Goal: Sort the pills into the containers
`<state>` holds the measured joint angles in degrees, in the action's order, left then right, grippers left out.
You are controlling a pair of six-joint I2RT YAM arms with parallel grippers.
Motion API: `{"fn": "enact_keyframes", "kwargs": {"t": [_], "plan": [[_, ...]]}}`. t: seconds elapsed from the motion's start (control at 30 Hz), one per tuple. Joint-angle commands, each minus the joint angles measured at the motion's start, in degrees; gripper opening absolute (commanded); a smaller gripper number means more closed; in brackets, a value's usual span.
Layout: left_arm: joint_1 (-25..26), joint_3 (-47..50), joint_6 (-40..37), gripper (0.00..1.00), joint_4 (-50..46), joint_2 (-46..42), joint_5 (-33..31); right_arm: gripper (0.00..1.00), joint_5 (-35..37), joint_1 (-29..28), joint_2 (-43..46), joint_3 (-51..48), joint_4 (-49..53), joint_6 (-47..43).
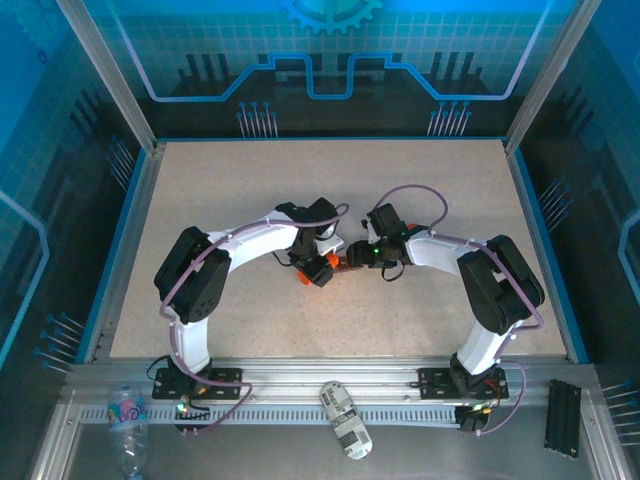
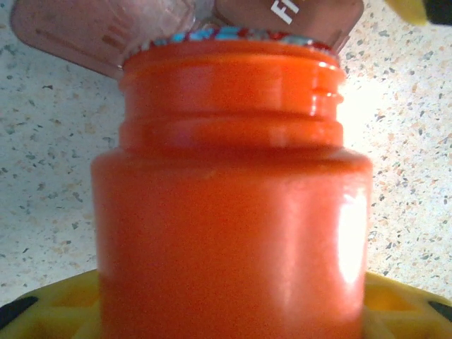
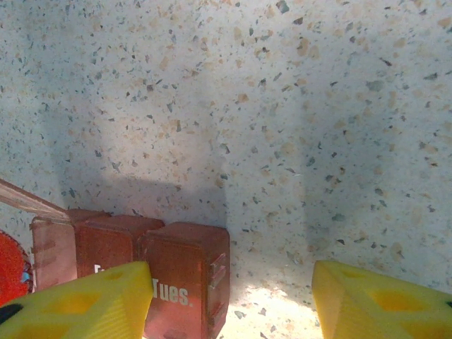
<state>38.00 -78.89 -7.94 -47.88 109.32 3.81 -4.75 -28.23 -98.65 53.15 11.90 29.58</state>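
Left wrist view has the orange bottle across mid-frame, my left gripper clamped on it, its mouth right by the containers at the top edge. Tipped too fast, pills could spill past the wells (one lid stands open). At lower left of the right wrist view the containers look red-brown, translucent, lettered "Tues"; my right gripper is spread, empty.
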Motion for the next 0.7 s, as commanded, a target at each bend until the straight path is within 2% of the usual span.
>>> {"fn": "enact_keyframes", "kwargs": {"t": [0.0,0.67], "plan": [[0.7,-2.0,-1.4,0.00,-3.2,1.6,-1.3,0.62,1.4,-1.0,-2.3,-0.4,2.3,0.5],[2.6,-6.6,-1.4,0.00,-8.1,3.7,-5.1,0.62,1.5,-0.9,-2.3,-0.4,2.3,0.5]]}}
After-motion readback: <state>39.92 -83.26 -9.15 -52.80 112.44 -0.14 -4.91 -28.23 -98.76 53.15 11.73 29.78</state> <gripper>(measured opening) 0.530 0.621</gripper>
